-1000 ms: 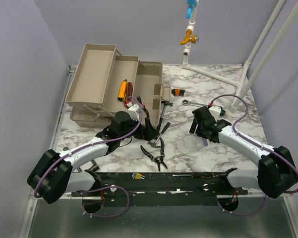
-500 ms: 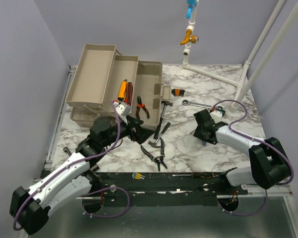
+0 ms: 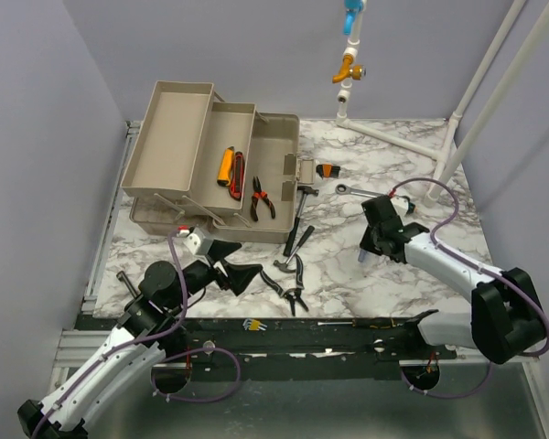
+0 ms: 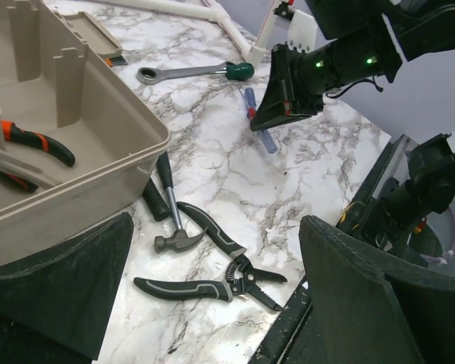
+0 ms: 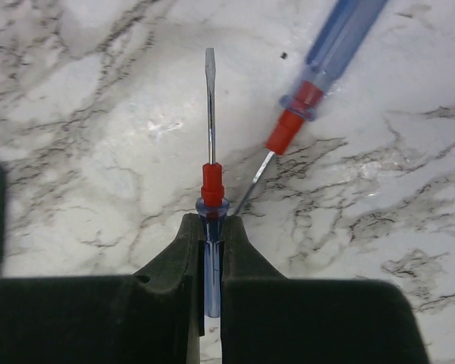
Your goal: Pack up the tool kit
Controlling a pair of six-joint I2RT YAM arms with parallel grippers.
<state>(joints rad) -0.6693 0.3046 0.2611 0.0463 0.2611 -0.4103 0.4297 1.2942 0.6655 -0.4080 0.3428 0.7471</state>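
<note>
The beige toolbox [image 3: 169, 119] stands open at the back left, with an orange knife [image 3: 225, 165] and orange-handled pliers [image 3: 263, 199] in it. My right gripper [image 5: 212, 227] is shut on a small blue-handled screwdriver [image 5: 210, 178] with a red collar, its blade pointing away just above the marble. A larger blue screwdriver [image 5: 334, 38] lies beside it. From above, the right gripper [image 3: 368, 251] is right of centre. My left gripper [image 3: 242, 265] is open and empty, near the front left, to the left of black wire-stripper pliers [image 4: 220, 265] and a hammer [image 4: 172, 227].
A ratchet wrench [image 3: 357, 191] lies behind the right gripper, with a small black-and-orange tool [image 3: 327, 171] near the toolbox corner. Hex keys [image 3: 250, 324] rest on the front rail. White pipes [image 3: 457, 128] rise at the back right.
My right gripper has closed on the small screwdriver. The left arm has drawn back from the toolbox toward the near left, its gripper still open.
</note>
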